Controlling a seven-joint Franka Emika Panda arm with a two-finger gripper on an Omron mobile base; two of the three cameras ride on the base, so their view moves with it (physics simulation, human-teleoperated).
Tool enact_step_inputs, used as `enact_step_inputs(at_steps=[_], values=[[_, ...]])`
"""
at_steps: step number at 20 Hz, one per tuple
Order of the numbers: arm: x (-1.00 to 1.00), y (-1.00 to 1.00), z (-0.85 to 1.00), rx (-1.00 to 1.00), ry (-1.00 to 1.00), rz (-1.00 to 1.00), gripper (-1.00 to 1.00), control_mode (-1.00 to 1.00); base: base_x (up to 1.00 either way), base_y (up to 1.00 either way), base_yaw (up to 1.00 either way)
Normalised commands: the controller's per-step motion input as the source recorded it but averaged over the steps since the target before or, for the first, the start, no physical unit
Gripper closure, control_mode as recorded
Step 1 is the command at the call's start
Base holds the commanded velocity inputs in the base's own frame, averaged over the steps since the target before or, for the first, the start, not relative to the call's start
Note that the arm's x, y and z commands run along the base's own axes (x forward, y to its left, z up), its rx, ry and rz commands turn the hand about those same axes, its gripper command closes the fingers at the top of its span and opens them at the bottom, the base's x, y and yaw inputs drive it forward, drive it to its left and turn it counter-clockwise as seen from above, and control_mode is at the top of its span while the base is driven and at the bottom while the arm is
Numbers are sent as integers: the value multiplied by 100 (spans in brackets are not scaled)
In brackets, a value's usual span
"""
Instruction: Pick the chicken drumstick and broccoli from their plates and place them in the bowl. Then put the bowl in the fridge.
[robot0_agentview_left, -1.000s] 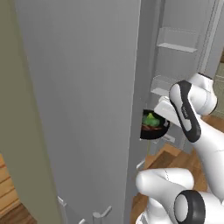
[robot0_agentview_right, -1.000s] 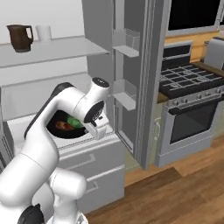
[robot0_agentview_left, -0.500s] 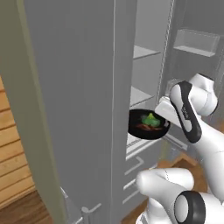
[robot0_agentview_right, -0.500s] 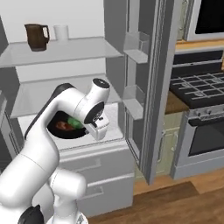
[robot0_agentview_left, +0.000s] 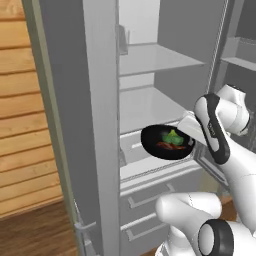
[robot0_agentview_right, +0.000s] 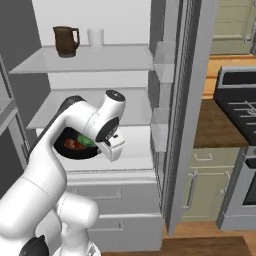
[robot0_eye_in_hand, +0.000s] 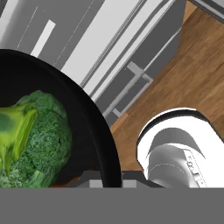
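The gripper (robot0_agentview_left: 186, 134) carries the black bowl (robot0_agentview_left: 166, 143) by its rim, fingers clamped on the near edge, in front of the open fridge (robot0_agentview_left: 150, 100) just above its lower shelf (robot0_agentview_right: 131, 159). Inside the bowl lie the broccoli (robot0_eye_in_hand: 33, 135) and chicken drumstick (robot0_agentview_right: 75, 144). The bowl looks rigid and glossy, likely slippery; an edge grip invites tilting, so keep it level.
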Motion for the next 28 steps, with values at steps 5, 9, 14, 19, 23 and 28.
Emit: enact_step_inputs(at_steps=[5,9,14,19,23,28], values=[[0,0,0,0,0,0,100,100,-8,-42,45],[0,0,0,0,0,0,100,100,-6,-34,42],[0,0,0,0,0,0,100,100,0,-7,5],[74,-1,14,0,-21,-7,100,-100,0,0,0],[100,11,22,-1,-27,-15,100,-100,0,0,0],[100,24,-6,-12,0,-7,100,-100,0,0,0]])
